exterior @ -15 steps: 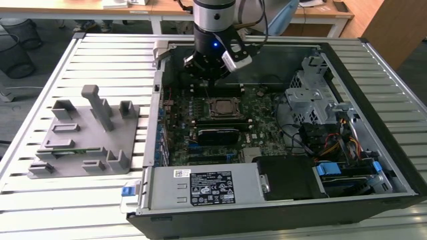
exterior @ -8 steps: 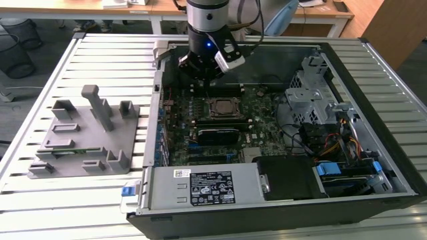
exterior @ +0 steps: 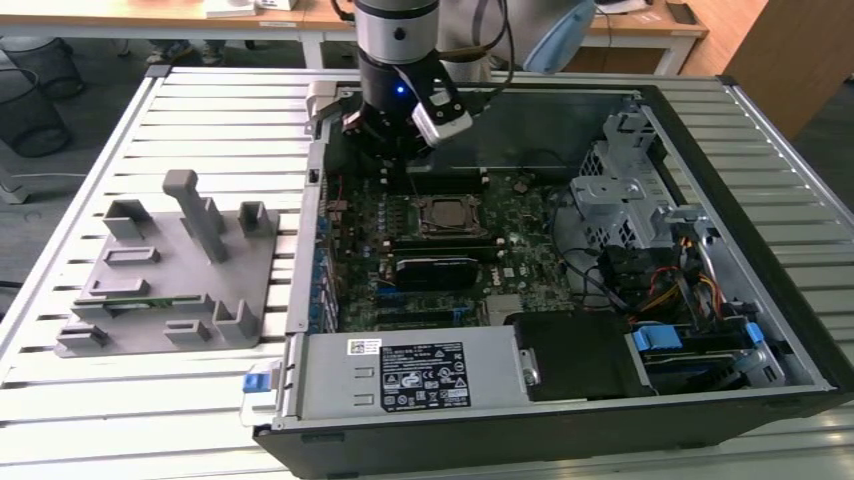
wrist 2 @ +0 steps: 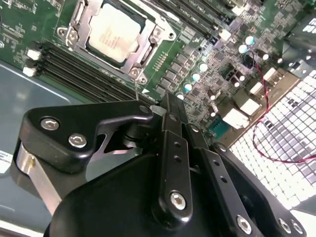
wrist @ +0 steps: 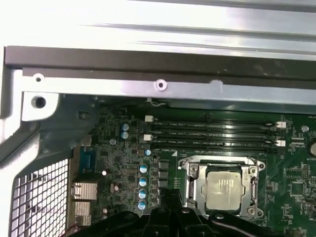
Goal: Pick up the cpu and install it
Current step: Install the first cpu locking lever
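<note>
Slatted metal worktable (exterior: 200,105) fills scene, pale grey. Dark grey floor beyond, exterior view's left. Black mesh waste bin (exterior: 30,100) far left. Wooden desks (exterior: 187,18) along far edge. Wooden panel (exterior: 787,50) far right.

The cpu (wrist: 224,191) sits in the socket frame (wrist: 220,165) beside memory slots (wrist: 212,134).

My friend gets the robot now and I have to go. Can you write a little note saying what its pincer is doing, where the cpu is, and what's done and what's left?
Pincer: holds nothing, up above the motherboard inside the open computer case, near the socket; it is shut.
Cpu: lying flat in the motherboard socket, silver top up, seen in both wrist views.
Done: cpu is in the socket.
Left: whether the socket is latched cannot be told.
Grey fixture sits on the table outside the case.
</note>
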Robot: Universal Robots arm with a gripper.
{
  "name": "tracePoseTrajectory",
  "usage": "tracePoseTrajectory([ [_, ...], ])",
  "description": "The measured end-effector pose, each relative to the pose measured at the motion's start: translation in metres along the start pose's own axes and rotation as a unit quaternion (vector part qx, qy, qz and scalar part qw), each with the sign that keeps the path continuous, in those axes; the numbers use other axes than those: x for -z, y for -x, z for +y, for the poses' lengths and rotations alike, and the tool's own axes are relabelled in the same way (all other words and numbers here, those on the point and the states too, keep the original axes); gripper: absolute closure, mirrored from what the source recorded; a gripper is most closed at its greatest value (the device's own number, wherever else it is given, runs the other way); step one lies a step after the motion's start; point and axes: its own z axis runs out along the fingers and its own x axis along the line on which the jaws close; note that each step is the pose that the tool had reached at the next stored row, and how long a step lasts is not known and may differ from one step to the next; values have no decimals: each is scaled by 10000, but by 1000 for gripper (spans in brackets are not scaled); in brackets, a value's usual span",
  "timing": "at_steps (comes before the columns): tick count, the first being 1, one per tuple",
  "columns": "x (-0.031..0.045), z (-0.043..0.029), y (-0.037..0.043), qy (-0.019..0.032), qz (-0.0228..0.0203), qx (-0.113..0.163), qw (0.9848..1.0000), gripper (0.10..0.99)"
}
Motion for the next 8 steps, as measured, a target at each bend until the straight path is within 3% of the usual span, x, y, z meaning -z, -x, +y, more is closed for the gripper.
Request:
tracePoseTrajectory([
  [8,-27,80,-20,0,0,0,10000,980],
])
